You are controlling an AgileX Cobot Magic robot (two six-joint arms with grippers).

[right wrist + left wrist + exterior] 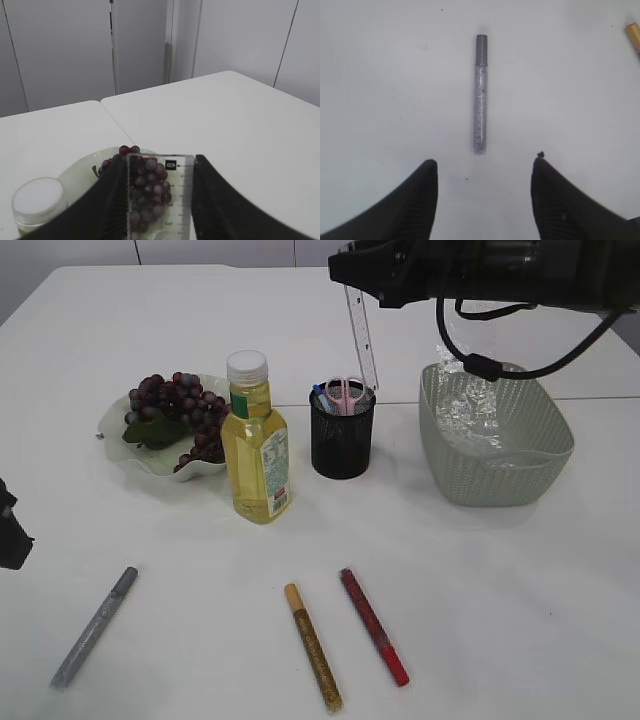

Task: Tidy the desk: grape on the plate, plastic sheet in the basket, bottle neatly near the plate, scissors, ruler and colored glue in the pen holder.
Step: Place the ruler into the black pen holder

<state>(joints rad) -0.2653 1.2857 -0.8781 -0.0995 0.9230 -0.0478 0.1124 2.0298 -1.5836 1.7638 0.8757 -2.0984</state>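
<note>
Purple grapes (178,400) lie on the pale green plate (112,432). The oil bottle (256,445) stands right of it. Pink scissors (346,390) stand in the black mesh pen holder (341,440). My right gripper (159,167) is shut on the clear ruler (360,335), holding it upright with its lower end at the holder. The plastic sheet (470,405) lies in the grey-green basket (495,465). Silver (96,626), gold (312,646) and red (373,625) glue sticks lie on the table. My left gripper (482,167) is open above the table, just short of the silver stick (480,95).
The white table has a seam running behind the holder and basket. The right arm and its cable (500,280) reach over the basket from the upper right. The gold stick's tip shows in the left wrist view (633,35).
</note>
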